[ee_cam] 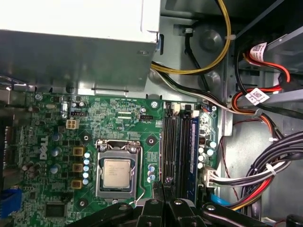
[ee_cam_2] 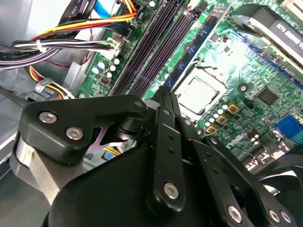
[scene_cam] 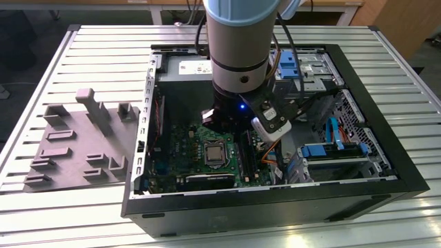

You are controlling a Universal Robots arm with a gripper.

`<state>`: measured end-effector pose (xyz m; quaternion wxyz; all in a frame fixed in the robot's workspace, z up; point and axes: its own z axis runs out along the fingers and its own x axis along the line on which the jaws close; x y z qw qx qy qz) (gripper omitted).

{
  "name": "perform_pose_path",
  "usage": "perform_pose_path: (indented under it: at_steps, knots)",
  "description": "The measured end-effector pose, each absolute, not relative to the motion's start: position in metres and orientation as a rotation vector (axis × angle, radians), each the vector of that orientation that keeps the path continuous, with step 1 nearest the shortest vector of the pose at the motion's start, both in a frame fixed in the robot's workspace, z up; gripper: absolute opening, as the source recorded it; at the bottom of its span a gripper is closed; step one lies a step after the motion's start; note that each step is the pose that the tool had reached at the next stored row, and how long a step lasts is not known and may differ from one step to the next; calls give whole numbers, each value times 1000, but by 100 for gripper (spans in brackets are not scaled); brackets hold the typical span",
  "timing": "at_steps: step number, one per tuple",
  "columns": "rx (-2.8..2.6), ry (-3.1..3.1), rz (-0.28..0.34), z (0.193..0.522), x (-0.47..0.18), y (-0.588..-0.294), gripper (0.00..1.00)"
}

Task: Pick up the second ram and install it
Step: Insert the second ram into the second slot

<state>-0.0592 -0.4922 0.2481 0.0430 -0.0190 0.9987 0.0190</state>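
While low inside the case [scene_cam: 276,205] — pincer [ee_cam: 163,182] over memory slots [ee_cam: 176,146], cables [ee_cam: 267,172] beside

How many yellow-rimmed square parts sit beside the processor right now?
3, in a row on the green board beside the processor: near square, middle square, far square, counting out from the gripper. The gripper may hide others.

I see a green board [ee_cam: 118,123] with black slots [ee_cam: 174,146], yellow, orange and red wires [ee_cam_2: 90,24], a black pincer [ee_cam_2: 163,94], blue clips [scene_cam: 324,150] inside the black case [scene_cam: 276,209], a grey block [scene_cam: 76,150] with raised pegs, and the silver ribbed table [scene_cam: 103,41].
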Motion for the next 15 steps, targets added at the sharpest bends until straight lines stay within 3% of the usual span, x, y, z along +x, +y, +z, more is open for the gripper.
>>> perform_pose_path:
  at_steps: [15]
  knots:
    - [-60, 3053, 90, 235, -59, -491, 11]
